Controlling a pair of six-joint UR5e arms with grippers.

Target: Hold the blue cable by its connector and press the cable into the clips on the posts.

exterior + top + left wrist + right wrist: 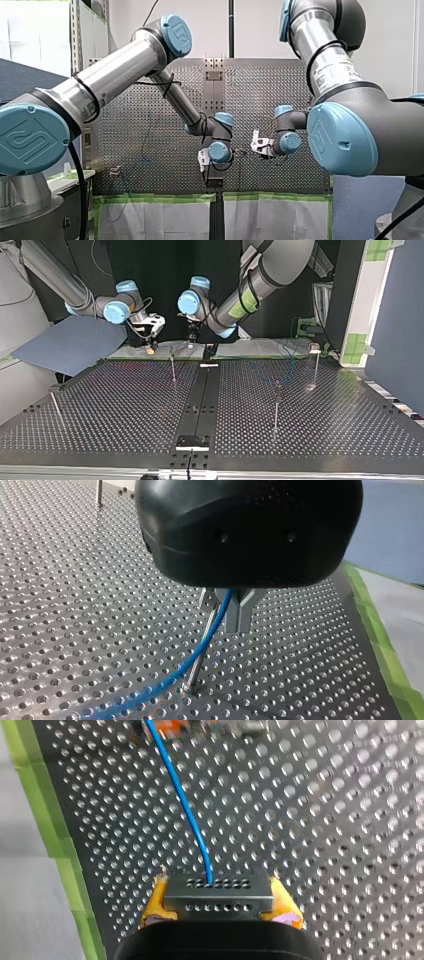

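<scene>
1. My right gripper: jaws were clamped on the dark connector, with the yellow pads pressed against its two ends.
2. The blue cable left the connector's far face at mid-width. It ran straight ahead of the jaws over the perforated counter and bent toward the side with the green tape.
3. My left gripper: the metal jaws looked drawn together on the blue cable, which came out from between them just under the black body.
4. Past the left jaws, the cable dropped alongside a thin metal post that stood just beside the jaw tips. It crossed the post and trailed off low over the counter. I could not tell if the cable sat in a clip.
5. In the top view, both grippers were at upper centre of the frame, over the counter's far edge. My right one was to the left, my left one just right of it, near each other but apart.
6. In the front view, the two grippers faced each other at mid-frame with a small gap between them.
</scene>
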